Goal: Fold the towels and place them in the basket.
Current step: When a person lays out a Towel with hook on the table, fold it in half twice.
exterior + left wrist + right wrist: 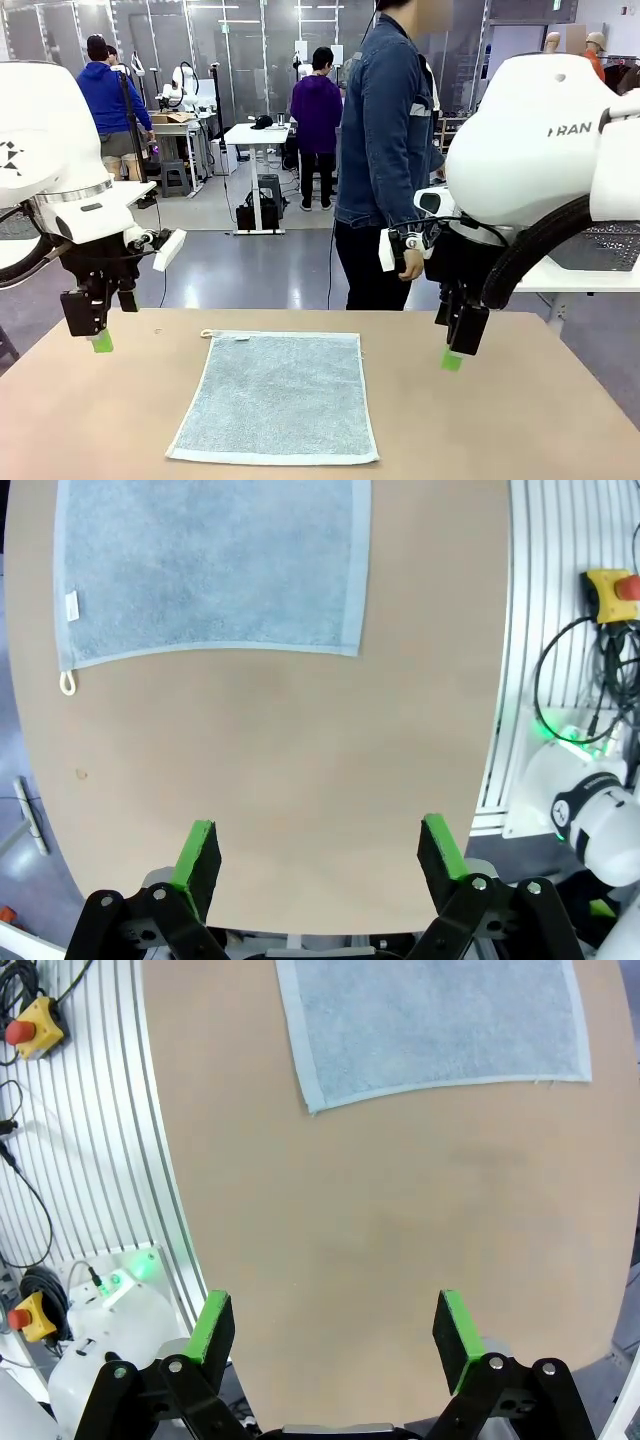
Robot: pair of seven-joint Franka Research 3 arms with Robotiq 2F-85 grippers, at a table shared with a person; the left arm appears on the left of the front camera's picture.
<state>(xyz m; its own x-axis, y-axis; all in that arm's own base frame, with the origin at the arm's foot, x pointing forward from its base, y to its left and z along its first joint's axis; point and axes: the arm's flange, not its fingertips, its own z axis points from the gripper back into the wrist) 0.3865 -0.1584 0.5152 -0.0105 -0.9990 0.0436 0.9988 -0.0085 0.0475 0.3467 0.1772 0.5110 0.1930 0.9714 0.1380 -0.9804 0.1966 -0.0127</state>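
One light blue-grey towel [276, 396] lies flat and unfolded on the brown table [520, 420], its corner loop and white label at the far left corner. The same towel [210, 570] fills the top of the left wrist view, and the towel [430, 1025] sits at the top of the right wrist view. My left gripper [95, 335] hangs open above the table's left side, clear of the towel. My right gripper [455, 352] hangs open above the right side, also apart from it. Both hold nothing. The basket is on the white table behind my right arm.
A person in a denim jacket [385, 150] stands at the table's far edge, one hand by the side. A grey mesh container [600, 245] sits on a white table behind my right arm. Emergency-stop boxes [35, 1022] and cables lie beside the table.
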